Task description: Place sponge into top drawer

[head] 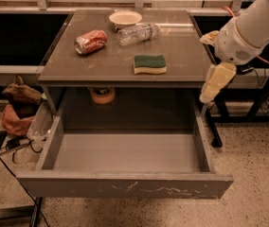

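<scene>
the hand (210, 91) hangs off the right edge of the desk (77, 70), above its top. whether it is wide or narrow i cannot tell. the sponge (149, 64) lies to the hand's left on the desk, green side up, long axis pointing toward the hand. a bottle (137, 33), can (91, 41) and bowl (125, 18) sit farther off, clear of it. the top drawer (125, 189) stands open, below and left of the hand.
</scene>
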### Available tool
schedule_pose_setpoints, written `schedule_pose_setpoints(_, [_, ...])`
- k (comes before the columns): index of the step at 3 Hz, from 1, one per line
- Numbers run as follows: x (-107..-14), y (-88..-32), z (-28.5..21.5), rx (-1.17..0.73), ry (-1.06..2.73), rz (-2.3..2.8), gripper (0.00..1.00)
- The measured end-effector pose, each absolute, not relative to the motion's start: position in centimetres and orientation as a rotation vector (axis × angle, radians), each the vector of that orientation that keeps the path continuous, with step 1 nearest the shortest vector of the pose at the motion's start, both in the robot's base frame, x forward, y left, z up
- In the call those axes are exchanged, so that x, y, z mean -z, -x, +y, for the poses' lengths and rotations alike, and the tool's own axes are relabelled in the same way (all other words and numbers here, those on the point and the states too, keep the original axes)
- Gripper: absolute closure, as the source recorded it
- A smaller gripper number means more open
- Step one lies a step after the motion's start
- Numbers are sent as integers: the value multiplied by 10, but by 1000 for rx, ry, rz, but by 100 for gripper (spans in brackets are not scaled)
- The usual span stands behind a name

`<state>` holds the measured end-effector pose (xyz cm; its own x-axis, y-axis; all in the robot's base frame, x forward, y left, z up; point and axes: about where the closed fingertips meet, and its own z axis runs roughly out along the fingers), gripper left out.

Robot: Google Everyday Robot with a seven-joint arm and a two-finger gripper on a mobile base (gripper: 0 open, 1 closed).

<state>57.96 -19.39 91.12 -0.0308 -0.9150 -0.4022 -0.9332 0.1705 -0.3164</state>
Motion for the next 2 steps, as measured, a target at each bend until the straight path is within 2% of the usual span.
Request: schedule_pose_setpoints(2, [-900, -640, -168, -59, 1777, 1812, 0])
